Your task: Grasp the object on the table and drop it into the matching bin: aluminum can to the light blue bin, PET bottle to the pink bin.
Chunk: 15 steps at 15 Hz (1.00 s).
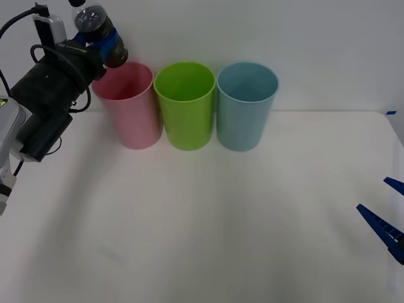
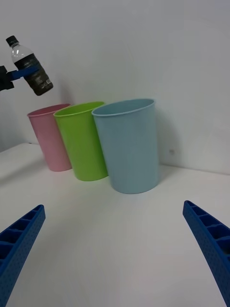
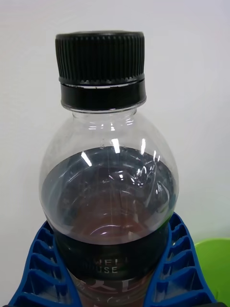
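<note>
Front view: left gripper [image 1: 95, 39] jaws pinch PET bottle [image 1: 98, 28] above pink bin [image 1: 132, 110]; right gripper [image 1: 386, 214] jaws spread.

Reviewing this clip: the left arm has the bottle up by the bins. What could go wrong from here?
1. The left gripper holds the PET bottle tilted, above the far-left rim of the pink bin; released there, it might clip the rim or fall outside.
2. The lime green bin stands right beside the pink one, so overshooting could drop it in the wrong bin.
The right gripper waits open, raised above the table's right.
</note>
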Each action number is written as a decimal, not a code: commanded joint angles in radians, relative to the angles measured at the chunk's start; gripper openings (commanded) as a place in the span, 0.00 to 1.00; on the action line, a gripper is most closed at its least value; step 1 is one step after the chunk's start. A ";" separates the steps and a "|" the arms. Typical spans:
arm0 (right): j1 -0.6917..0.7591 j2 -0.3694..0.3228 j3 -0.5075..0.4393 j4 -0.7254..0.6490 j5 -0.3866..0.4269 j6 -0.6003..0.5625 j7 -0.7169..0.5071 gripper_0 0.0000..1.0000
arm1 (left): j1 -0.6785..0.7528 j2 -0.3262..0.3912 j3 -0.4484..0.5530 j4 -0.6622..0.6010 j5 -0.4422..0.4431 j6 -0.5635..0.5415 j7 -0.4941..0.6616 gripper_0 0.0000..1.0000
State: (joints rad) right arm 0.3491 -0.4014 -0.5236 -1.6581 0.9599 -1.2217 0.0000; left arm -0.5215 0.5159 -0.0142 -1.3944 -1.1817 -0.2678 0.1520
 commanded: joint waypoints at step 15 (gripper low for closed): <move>0.000 0.000 0.000 0.000 0.000 0.000 0.000 1.00 | 0.107 0.052 0.042 -0.054 0.116 -0.136 -0.003 1.00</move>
State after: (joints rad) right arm 0.3491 -0.4014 -0.5236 -1.6581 0.9599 -1.2217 0.0000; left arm -0.4344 0.5617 0.0199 -1.4339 -1.0794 -0.3888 0.1497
